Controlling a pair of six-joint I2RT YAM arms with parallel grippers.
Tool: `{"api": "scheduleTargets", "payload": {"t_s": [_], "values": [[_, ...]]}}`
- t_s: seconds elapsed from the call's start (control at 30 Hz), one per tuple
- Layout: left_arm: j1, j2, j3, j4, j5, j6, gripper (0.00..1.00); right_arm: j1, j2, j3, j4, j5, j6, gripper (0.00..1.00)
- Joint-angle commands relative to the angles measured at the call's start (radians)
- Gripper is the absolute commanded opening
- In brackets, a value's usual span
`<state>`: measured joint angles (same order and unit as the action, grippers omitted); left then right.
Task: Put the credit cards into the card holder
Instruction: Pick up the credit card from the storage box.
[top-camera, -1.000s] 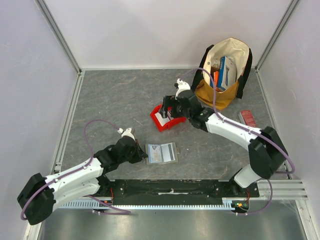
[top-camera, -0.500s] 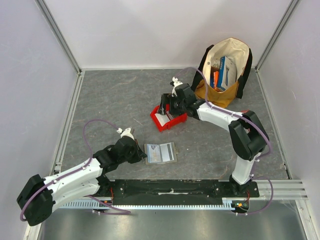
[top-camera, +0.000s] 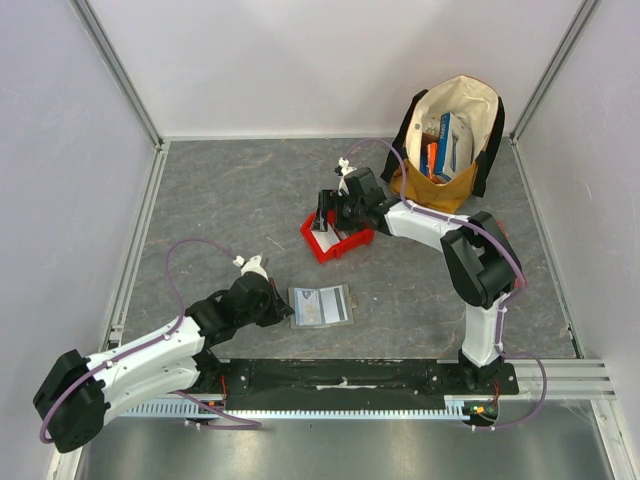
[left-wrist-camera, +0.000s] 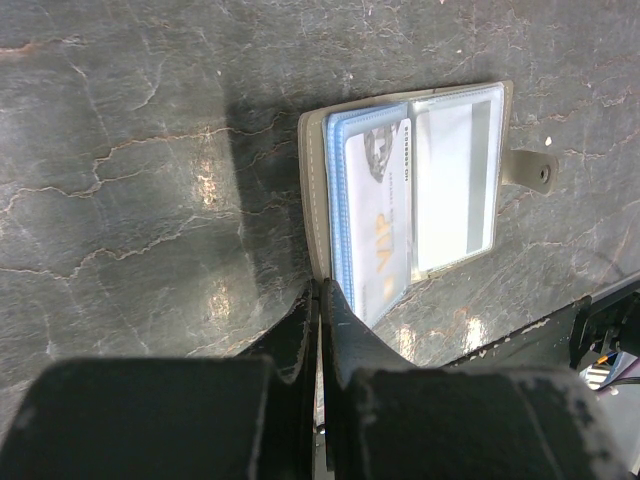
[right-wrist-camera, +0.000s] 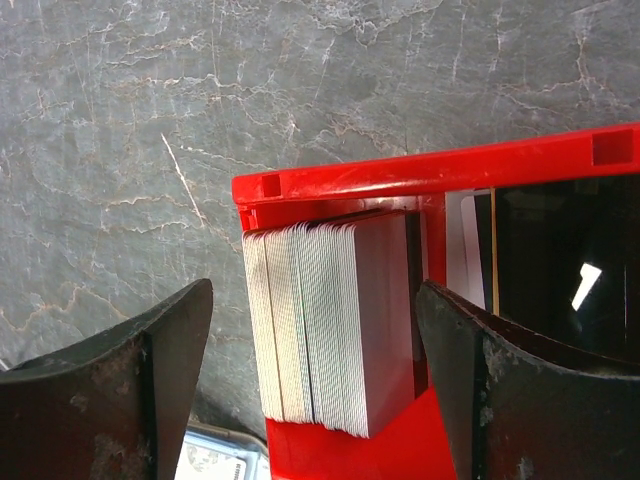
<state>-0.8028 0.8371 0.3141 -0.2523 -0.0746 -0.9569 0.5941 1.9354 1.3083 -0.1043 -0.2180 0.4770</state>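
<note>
The card holder (top-camera: 322, 305) lies open near the front of the table. In the left wrist view the card holder (left-wrist-camera: 315, 190) shows a pale blue card (left-wrist-camera: 375, 215) and a clear sleeve (left-wrist-camera: 455, 180) inside. My left gripper (top-camera: 287, 308) is shut on the holder's left cover edge, and its fingertips (left-wrist-camera: 335, 300) are pressed together. A thick stack of credit cards (right-wrist-camera: 330, 320) stands on edge in a red bin (right-wrist-camera: 420, 170). My right gripper (right-wrist-camera: 312, 290) is open just above the stack, with one finger on each side. It hovers over the bin (top-camera: 350, 245) in the top view.
A tan and black cloth bag (top-camera: 455, 140) with colourful boxes stands at the back right. The black base rail (top-camera: 340, 375) runs along the near edge. A corner of the card holder (right-wrist-camera: 215, 460) shows below the bin in the right wrist view.
The right arm has folded in, and its gripper has shifted slightly left and come down over the red bin. The left arm and the card holder have not moved.
</note>
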Motion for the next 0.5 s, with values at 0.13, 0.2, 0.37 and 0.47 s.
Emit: {"api": "scheduleTargets", "payload": {"t_s": [0.13, 0.2, 0.37, 0.47], "values": [[-0.001, -0.010, 0.026, 0.002, -0.022, 0.032, 0.02, -0.011, 0.049, 0.074, 0.006, -0.064, -0.017, 0.90], [-0.001, -0.007, 0.028, 0.004, -0.021, 0.033, 0.02, -0.011, 0.057, 0.077, 0.005, -0.080, -0.017, 0.90], [0.001, -0.004, 0.025, 0.007, -0.017, 0.030, 0.02, -0.011, 0.068, 0.085, -0.005, -0.109, -0.023, 0.90], [-0.001, -0.004, 0.023, 0.011, -0.014, 0.029, 0.02, -0.011, 0.065, 0.089, -0.012, -0.126, -0.028, 0.88]]}}
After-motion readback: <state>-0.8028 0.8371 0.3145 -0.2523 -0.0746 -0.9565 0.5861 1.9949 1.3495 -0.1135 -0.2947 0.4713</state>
